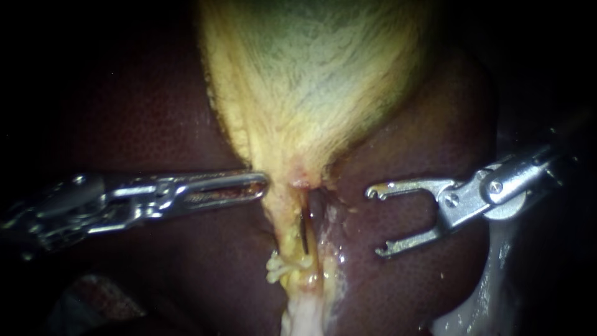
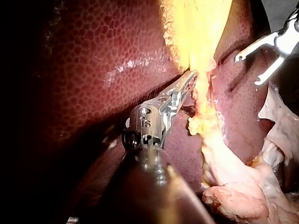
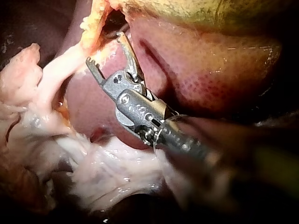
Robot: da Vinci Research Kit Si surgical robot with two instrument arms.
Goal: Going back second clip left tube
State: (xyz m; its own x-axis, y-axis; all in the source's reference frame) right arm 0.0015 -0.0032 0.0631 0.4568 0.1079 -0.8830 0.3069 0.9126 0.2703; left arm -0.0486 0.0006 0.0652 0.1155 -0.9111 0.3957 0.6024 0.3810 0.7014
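Endoscope view, nearest first: tube (image 1: 287, 227) running up and down under the gallbladder (image 1: 311, 81). Right of the tube and apart from it, right instrument (image 1: 376, 222), jaws spread and empty, mouth facing the tube, bare liver (image 1: 398, 292) between; room to withdraw rightward, by judgement. Left of the tube, left instrument (image 1: 261, 185), jaws pressed together, tip touching its upper end

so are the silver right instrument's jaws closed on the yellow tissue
No, the silver right instrument shows wide-open, empty jaws over dark red liver, clear of the yellow tissue.
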